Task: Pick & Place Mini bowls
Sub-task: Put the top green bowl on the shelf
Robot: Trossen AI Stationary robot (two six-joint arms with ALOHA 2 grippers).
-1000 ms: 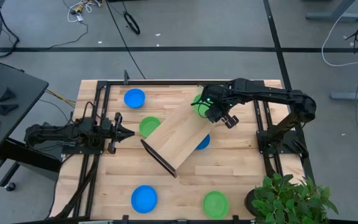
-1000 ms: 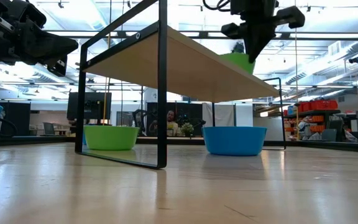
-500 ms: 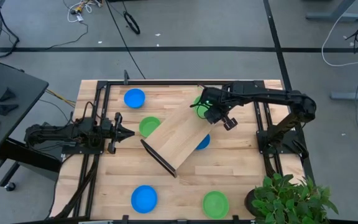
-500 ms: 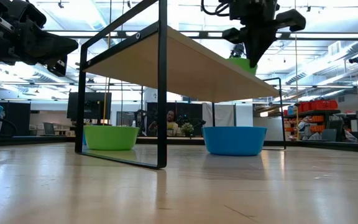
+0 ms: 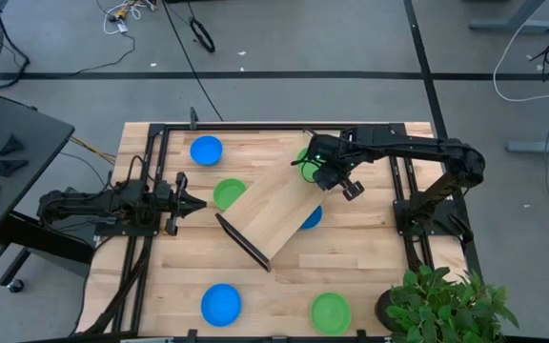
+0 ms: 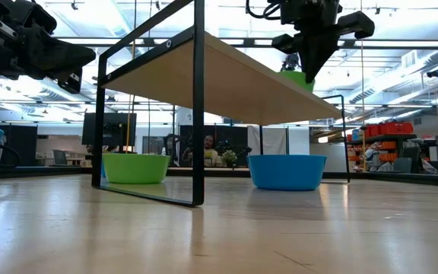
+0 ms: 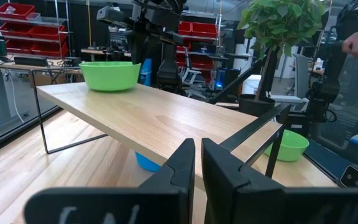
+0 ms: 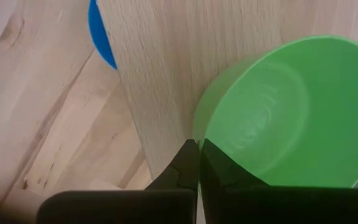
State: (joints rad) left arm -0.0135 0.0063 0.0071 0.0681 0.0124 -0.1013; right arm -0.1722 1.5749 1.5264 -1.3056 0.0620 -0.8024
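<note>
Still at the tray's [image 5: 276,211] far end, the right gripper [image 8: 197,149] pinches the rim of an empty green bowl [image 8: 284,112] there; left gripper [image 7: 197,155] rests nearly closed, empty.

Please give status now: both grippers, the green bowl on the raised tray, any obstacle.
Right gripper shut on green bowl rim, at wooden tray far corner. Left gripper shut, idle at table's left. Nothing blocking.
</note>
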